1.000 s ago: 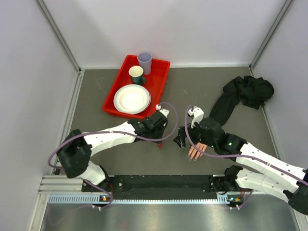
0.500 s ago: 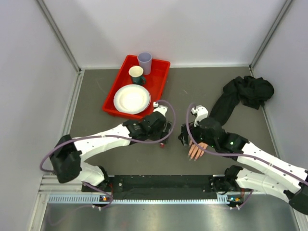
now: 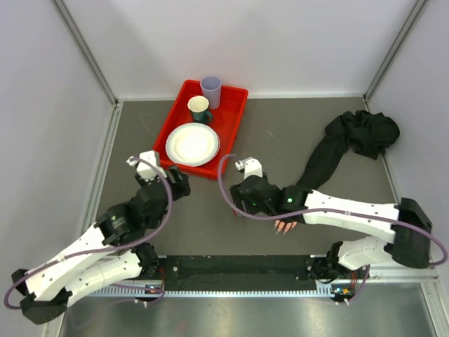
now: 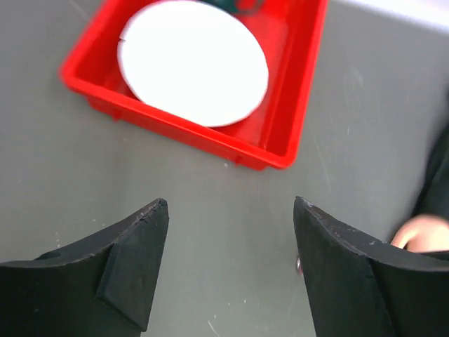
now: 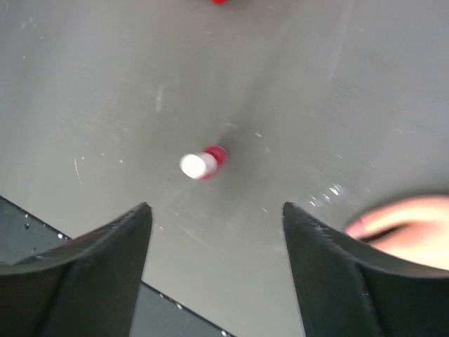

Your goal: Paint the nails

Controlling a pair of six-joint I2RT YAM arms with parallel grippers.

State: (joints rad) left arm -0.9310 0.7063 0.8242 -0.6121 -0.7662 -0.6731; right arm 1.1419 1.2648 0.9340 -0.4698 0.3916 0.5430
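Nails [image 3: 283,229] sat at the fingertips of a skin-coloured mannequin hand [image 3: 286,225] that lay flat on the grey table [image 3: 280,133], fingers pointing toward the near edge. From above they were too small to tell their colour, and the right wrist view showed the fingers only as a blur. The right arm crossed over the back of the hand, so only the fingers showed. A black sleeve [image 3: 330,154] ran from the wrist toward the far right corner, where it ended in a crumpled heap.

Just left of the hand, the right end effector [image 5: 216,210] hung over bare table with its fingers spread apart and nothing between them. A small red-and-white bottle [image 5: 202,163] rested on the table ahead of it, untouched.

Farther left, well apart from the hand, the left end effector [image 4: 230,210] was also open and empty, pointing at the near wall of a red tray [image 3: 230,112]. The tray held a white plate [image 3: 192,144], a green cup [image 3: 198,107] and a pale purple cup [image 3: 211,90].
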